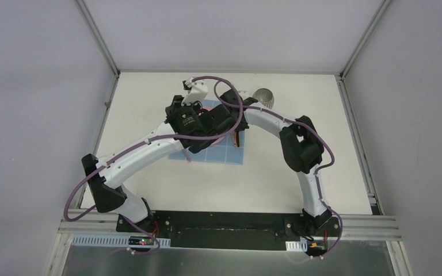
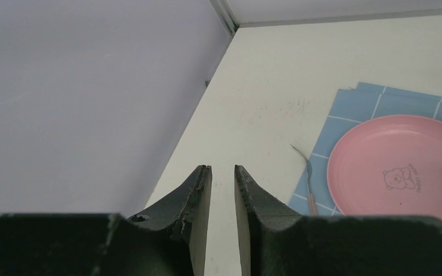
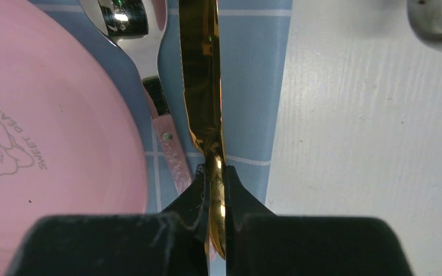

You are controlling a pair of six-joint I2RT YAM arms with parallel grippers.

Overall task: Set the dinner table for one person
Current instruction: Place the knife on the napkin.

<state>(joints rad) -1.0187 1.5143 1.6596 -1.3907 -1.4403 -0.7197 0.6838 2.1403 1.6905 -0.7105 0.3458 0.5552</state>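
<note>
Gold knife (image 3: pixel 201 75) — tip cut off | right hand (image 3: pixel 214 172) pinches it

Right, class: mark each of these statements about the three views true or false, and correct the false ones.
1. The right end effector grips a gold knife. True.
2. The pink plate sits on bare tabletop. False: it lies on the blue grid cloth.
3. The left end effector holds the fork. False: its jaws are apart and empty, and the fork lies at the cloth's edge beside the plate.
4. A spoon lies between the plate and the knife. True.
5. The metal cup is on the plate. False: it is on the dinner table, off the cloth.
</note>
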